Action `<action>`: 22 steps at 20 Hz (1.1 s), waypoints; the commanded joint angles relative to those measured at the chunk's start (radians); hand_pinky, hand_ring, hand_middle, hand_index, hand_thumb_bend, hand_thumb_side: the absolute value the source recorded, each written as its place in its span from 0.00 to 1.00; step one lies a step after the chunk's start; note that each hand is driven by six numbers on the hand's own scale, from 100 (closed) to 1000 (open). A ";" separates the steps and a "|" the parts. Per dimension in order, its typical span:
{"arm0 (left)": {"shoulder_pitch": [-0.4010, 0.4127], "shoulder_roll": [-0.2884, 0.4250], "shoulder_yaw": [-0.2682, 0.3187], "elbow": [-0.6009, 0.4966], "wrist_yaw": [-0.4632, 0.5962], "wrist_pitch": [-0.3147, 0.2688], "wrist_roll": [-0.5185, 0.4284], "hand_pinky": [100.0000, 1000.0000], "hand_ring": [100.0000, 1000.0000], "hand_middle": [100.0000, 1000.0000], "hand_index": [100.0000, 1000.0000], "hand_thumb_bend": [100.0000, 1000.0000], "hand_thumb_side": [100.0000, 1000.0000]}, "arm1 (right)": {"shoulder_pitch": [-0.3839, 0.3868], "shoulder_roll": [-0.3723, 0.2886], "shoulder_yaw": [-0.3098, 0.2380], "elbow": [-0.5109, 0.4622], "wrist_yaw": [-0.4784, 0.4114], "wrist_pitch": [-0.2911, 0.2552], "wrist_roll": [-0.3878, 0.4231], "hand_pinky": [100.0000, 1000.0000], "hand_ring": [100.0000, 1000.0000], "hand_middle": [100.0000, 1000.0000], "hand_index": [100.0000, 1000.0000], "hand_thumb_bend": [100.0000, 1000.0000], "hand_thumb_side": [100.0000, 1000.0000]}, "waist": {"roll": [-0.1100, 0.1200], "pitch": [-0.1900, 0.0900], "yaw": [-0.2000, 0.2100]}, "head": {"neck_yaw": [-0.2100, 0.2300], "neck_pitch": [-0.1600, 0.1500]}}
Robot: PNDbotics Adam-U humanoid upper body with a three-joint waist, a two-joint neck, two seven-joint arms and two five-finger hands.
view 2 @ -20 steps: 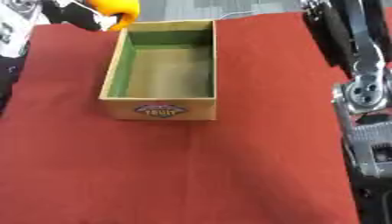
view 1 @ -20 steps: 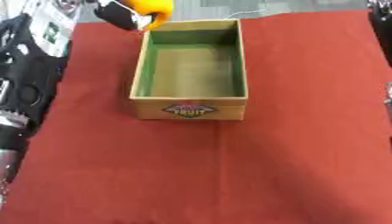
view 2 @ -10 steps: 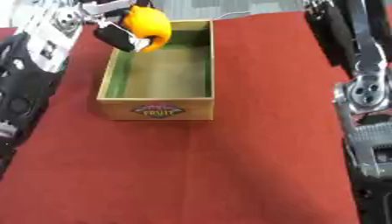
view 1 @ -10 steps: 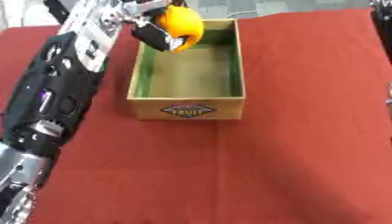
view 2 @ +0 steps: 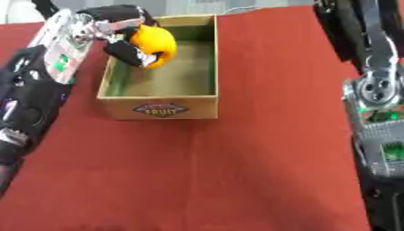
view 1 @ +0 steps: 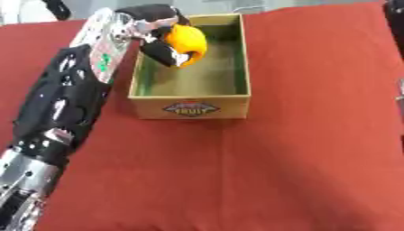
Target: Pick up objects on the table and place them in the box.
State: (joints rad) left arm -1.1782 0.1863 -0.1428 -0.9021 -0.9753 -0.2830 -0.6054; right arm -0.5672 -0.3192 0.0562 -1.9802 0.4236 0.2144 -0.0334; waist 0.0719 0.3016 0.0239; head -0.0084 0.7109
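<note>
My left hand (view 1: 157, 37) is curled round a round yellow-orange fruit (view 1: 188, 42) and holds it over the left part of the open cardboard box (view 1: 190, 106). The box has a green-lined inside and a "FRUIT" label on its front wall. My left arm reaches in from the lower left across the red cloth. The wrist and hand of my right arm (view 2: 380, 94) show along the right edge.
A red cloth (view 1: 276, 171) covers the table, with bare cloth in front of and to the right of the box. Dark equipment sits past the cloth's far left corner (view 1: 55, 8).
My left hand has carried the fruit from beyond the box's far left corner to a spot above the box's inside. The arm has stretched further into view.
</note>
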 commanded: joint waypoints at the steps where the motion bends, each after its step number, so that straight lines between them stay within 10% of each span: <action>1: -0.016 0.005 0.015 0.008 -0.017 -0.007 0.003 0.41 0.58 0.58 0.85 0.08 0.55 | -0.016 -0.005 -0.005 -0.020 -0.005 -0.002 -0.002 0.80 0.83 0.59 0.84 0.09 1.00 | -0.004 -0.019 -0.002 | 0.005 0.006; 7: -0.004 -0.007 0.031 0.032 0.006 -0.031 -0.028 0.55 0.73 0.78 0.97 0.70 0.89 | -0.014 -0.002 -0.009 -0.020 -0.005 -0.001 -0.003 0.80 0.83 0.59 0.84 0.09 1.00 | -0.005 -0.019 -0.005 | 0.007 0.008; 12: -0.006 0.001 0.038 0.006 -0.012 -0.019 -0.013 0.68 0.83 0.89 1.00 0.85 0.88 | -0.014 -0.002 -0.009 -0.020 -0.006 -0.002 -0.004 0.80 0.83 0.59 0.84 0.09 1.00 | -0.005 -0.019 -0.006 | 0.010 0.011; 16: -0.002 0.003 0.055 -0.019 -0.037 -0.002 0.020 0.67 0.82 0.88 0.99 0.77 0.86 | -0.012 -0.001 -0.009 -0.020 -0.007 -0.002 -0.005 0.79 0.83 0.59 0.84 0.09 1.00 | -0.005 -0.022 -0.004 | 0.010 0.011; 22: -0.012 0.014 0.125 -0.148 0.044 -0.011 0.099 0.54 0.71 0.71 0.89 0.32 0.82 | -0.004 -0.003 -0.015 -0.020 -0.005 0.000 -0.012 0.79 0.83 0.59 0.84 0.09 1.00 | -0.006 -0.031 0.007 | 0.000 0.024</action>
State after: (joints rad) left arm -1.1631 0.1694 -0.0435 -1.0037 -0.9519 -0.2907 -0.5261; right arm -0.5622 -0.3123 0.0497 -1.9802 0.4219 0.2149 -0.0402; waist 0.0714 0.2979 0.0308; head -0.0048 0.7258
